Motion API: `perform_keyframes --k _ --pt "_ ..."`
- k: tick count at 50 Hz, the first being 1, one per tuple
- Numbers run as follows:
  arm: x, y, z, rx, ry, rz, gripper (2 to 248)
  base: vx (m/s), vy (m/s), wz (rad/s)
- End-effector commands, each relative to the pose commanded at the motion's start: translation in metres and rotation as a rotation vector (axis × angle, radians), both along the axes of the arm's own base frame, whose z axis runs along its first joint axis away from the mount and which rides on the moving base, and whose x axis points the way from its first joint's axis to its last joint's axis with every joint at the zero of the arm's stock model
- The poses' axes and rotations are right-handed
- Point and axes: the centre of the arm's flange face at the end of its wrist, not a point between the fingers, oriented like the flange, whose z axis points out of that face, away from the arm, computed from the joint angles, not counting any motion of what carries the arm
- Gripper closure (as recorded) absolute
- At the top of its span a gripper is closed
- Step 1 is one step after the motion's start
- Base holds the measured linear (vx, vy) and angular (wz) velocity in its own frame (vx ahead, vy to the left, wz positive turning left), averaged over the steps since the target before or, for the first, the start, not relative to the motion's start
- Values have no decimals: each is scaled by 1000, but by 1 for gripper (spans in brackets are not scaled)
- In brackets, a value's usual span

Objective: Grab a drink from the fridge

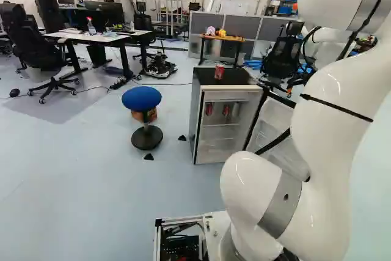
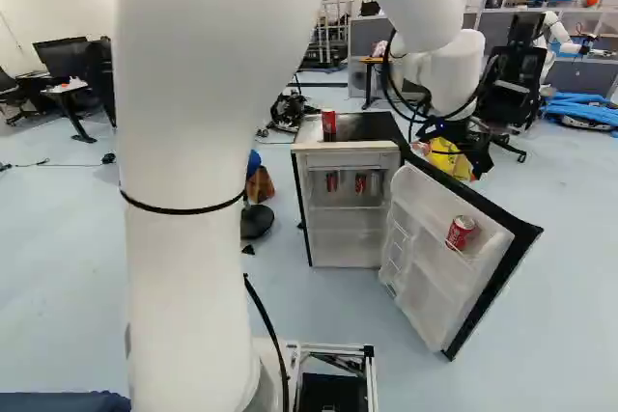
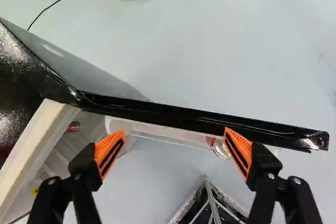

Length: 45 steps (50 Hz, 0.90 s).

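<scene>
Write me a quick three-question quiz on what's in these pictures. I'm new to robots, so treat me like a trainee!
1. Multiple choice. How does the gripper stand?
A. Shut on a drink can
B. Open, holding nothing
C. Shut, holding nothing

2. True or false? The fridge door stands open, with a red can on its inner side.

3. Fill in the blank. In the left base view, the round seat of the stool left of the fridge is coloured ____.

Key: 1. B; 2. True; 3. blue
</scene>
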Motion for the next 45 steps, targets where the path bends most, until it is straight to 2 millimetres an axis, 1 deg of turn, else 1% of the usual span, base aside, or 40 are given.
perform_keyframes --k 15,45 --pt "10 -25 -3 17 11 -11 3 0 0 0" --pt "28 -68 -10 60 36 -22 3 0 0 0"
